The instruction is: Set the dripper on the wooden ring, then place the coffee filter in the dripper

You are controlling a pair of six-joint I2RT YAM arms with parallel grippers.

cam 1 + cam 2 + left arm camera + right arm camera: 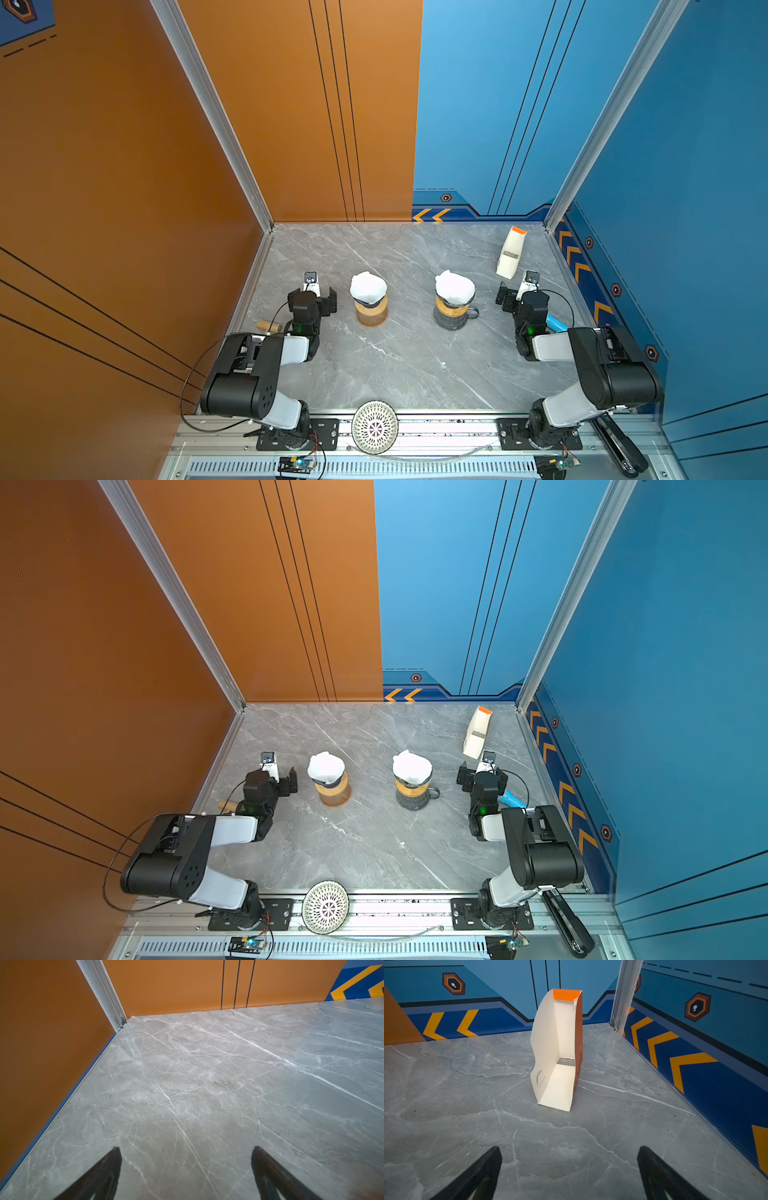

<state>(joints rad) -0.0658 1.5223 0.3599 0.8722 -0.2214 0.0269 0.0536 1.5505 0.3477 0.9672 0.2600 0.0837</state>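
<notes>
1. My left claw is released, jaws spread wide with nothing between them, over bare surface, well apart from the box.
2. My right claw is released too and empty. It points at the box from near it.
3. The first filter sits in the first dripper on an amber jar, well apart from the box.
4. The second filter sits in the second dripper on a dark carafe, nearer the box.
</notes>
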